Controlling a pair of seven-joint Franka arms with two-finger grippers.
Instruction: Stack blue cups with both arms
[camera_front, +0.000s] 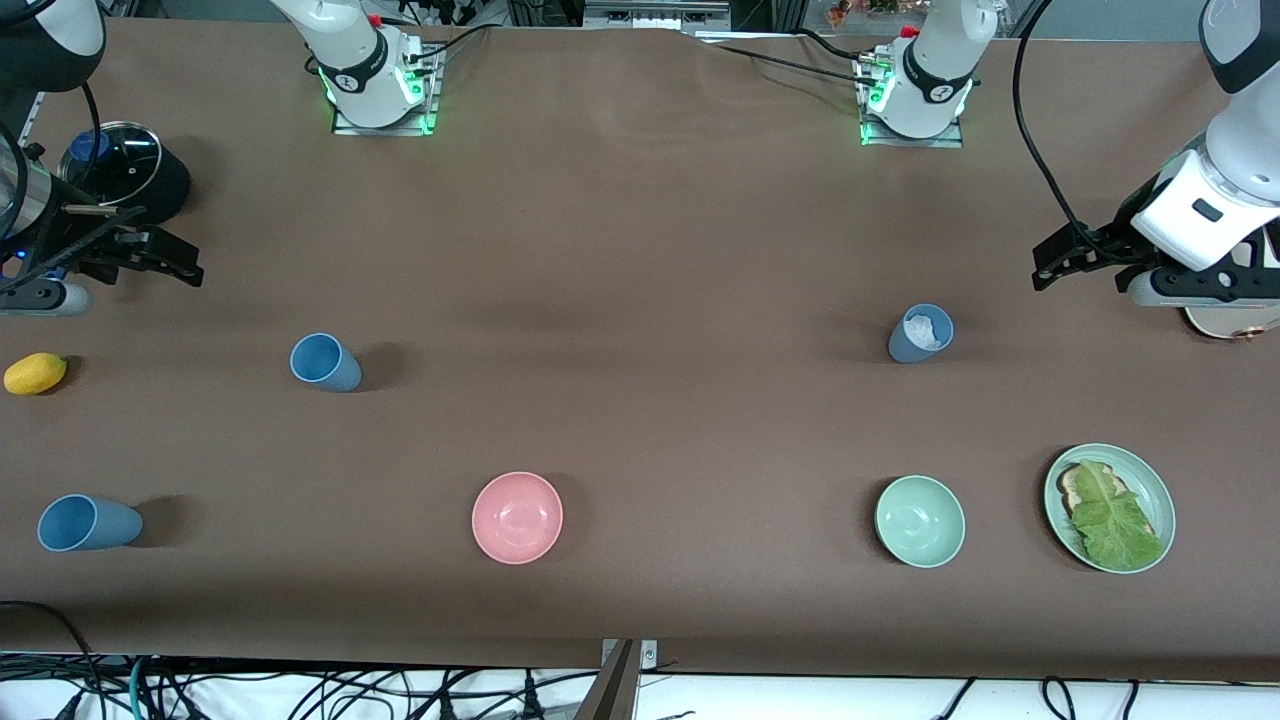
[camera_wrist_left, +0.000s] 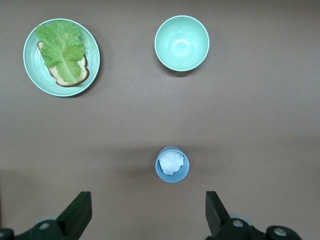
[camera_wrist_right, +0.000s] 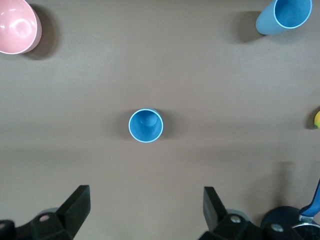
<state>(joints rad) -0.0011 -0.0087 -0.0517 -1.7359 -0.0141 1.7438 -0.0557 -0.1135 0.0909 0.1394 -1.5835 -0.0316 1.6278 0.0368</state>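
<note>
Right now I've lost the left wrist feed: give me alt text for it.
A blue cup with something white crumpled inside stands upright on the brown table, just ahead of the open left gripper. Also visible: an empty green bowl and a green plate with lettuce on toast.

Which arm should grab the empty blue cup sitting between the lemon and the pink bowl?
Right. The right gripper is open, with the empty bright blue tapered cup centred ahead of its fingers. The left gripper, also open, sits at the table's other end, over the slate-blue cup holding something white.
</note>
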